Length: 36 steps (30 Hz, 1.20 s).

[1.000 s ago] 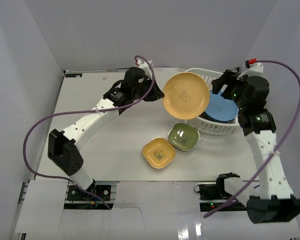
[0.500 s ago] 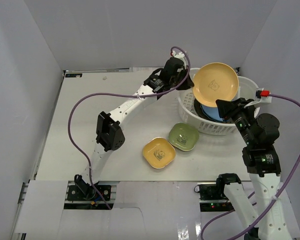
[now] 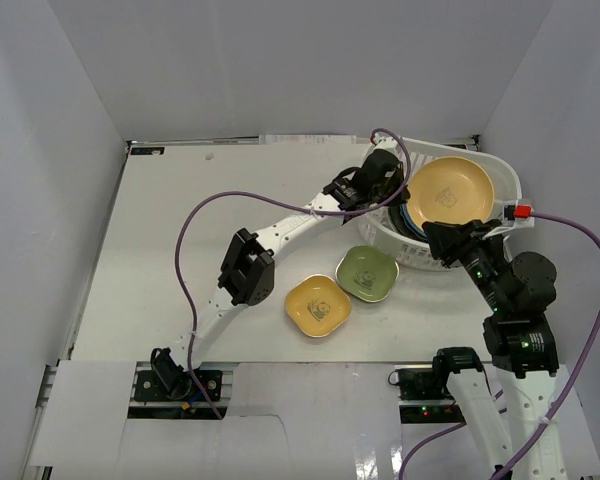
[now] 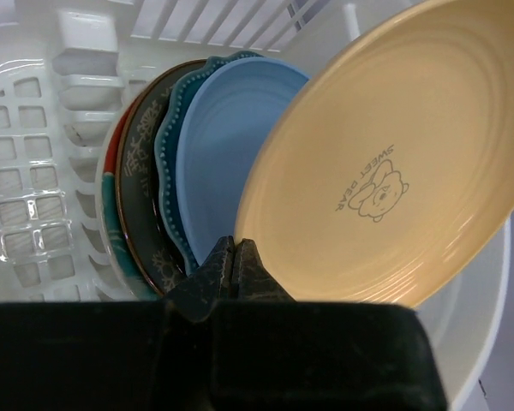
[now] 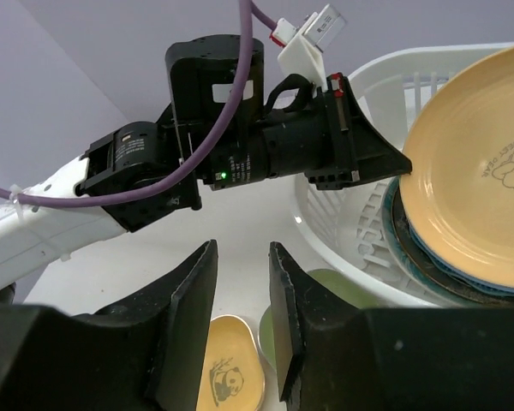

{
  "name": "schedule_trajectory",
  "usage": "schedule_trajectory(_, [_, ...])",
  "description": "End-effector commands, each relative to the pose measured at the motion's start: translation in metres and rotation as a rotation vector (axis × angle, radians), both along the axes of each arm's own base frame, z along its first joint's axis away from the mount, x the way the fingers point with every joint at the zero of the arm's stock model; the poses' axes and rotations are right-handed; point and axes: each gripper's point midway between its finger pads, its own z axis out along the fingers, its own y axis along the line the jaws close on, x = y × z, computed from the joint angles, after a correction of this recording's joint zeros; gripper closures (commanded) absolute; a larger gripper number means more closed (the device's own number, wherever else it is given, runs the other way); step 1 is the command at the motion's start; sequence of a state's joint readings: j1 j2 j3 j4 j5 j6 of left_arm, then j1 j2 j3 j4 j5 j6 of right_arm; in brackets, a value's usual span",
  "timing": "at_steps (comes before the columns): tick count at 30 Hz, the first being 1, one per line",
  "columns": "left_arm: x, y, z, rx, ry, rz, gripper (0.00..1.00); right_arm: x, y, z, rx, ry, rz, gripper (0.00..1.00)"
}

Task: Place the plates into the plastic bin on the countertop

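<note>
My left gripper (image 3: 400, 196) is shut on the rim of the round yellow plate (image 3: 450, 190) and holds it tilted inside the white plastic bin (image 3: 504, 176), over the plates stacked there. In the left wrist view the fingertips (image 4: 236, 246) pinch the yellow plate (image 4: 385, 163) beside the light blue plate (image 4: 223, 145), the scalloped teal plate (image 4: 173, 128) and the dark grey plate (image 4: 141, 188). My right gripper (image 3: 438, 234) is open and empty near the bin's front wall. The small square yellow plate (image 3: 318, 305) and the green plate (image 3: 367, 273) lie on the countertop (image 3: 180, 240).
In the right wrist view the open gripper (image 5: 240, 250) hangs over the square yellow plate (image 5: 227, 377) and the green plate (image 5: 334, 284), with the bin wall (image 5: 325, 223) to its right. Pale grey walls enclose the table. A purple cable loops over the left arm.
My left arm has carried the round yellow plate to the right and down into the bin. My right arm has drawn back towards the near edge.
</note>
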<state>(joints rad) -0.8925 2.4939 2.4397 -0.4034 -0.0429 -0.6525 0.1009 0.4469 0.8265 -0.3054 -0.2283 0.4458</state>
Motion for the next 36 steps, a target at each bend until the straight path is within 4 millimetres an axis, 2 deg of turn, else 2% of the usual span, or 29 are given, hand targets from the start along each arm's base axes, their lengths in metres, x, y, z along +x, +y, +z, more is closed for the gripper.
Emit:
schedule_trajectory(1, [0.022,0.004,0.057,-0.109,-0.117,0.077,1.0,-0.006,0.006,-0.004,0.006,0.003,0.037,0.63])
schedule_trajectory(10, [0.049,0.018,0.065,-0.112,-0.194,0.149,0.99,-0.007,0.012,-0.015,0.015,0.04,0.073,0.57])
schedule_trajectory(13, [0.048,0.013,0.058,-0.103,-0.197,0.116,0.92,-0.008,0.012,-0.014,0.018,0.038,0.074,0.53])
schedule_trajectory(19, [0.041,0.008,0.042,-0.093,-0.164,0.071,0.89,-0.006,0.013,-0.013,0.022,0.043,0.076,0.49])
schedule_trajectory(23, [0.037,0.006,0.038,-0.096,-0.145,0.055,0.82,-0.006,0.015,-0.014,0.023,0.05,0.09,0.45])
schedule_trajectory(28, [0.031,0.004,0.044,-0.115,-0.132,0.027,0.62,-0.008,0.015,-0.009,0.014,0.036,0.093,0.4])
schedule_trajectory(31, [0.027,0.007,0.062,-0.132,-0.147,0.024,0.55,-0.008,0.015,-0.011,0.004,0.044,0.097,0.38])
schedule_trajectory(34, [0.025,0.016,0.099,-0.163,-0.194,0.028,0.5,-0.008,0.017,-0.02,-0.01,0.064,0.111,0.38])
schedule_trajectory(35, [0.021,0.024,0.126,-0.183,-0.229,0.028,0.49,-0.008,0.017,-0.025,-0.016,0.076,0.117,0.38])
schedule_trajectory(36, [0.02,0.03,0.139,-0.189,-0.247,0.032,0.48,-0.008,0.018,-0.029,-0.019,0.089,0.122,0.38])
